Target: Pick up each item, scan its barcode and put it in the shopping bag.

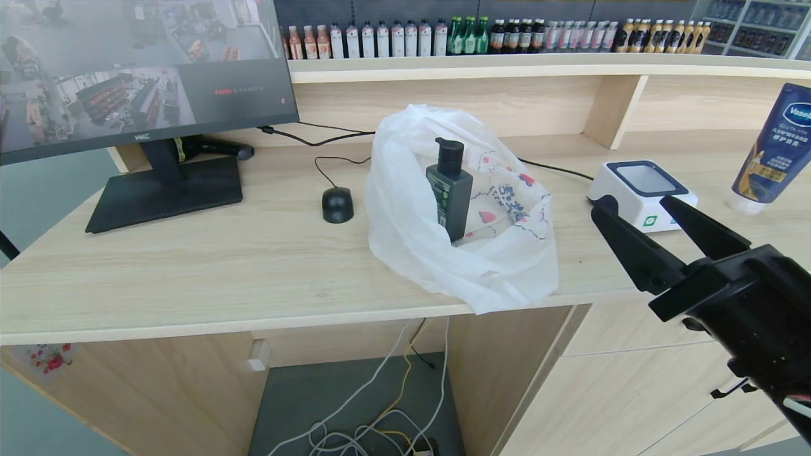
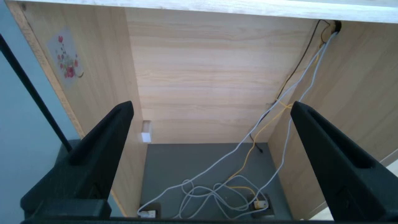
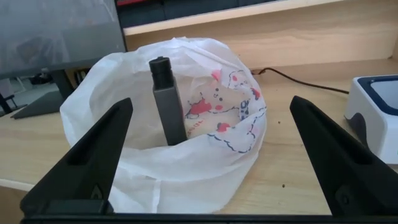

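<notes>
White plastic shopping bag [image 1: 412,247] with red and blue print sits on the counter near the front edge, mouth open. Dark green pump bottle [image 1: 449,190] with a black pump stands upright inside it. White barcode scanner [image 1: 640,190], dark window up, near the bag's right. Blue lotion tube [image 1: 773,152] stands cap-down, further right.

left gripper [image 2: 211,111], right gripper [image 1: 635,204], jaws apart
</notes>
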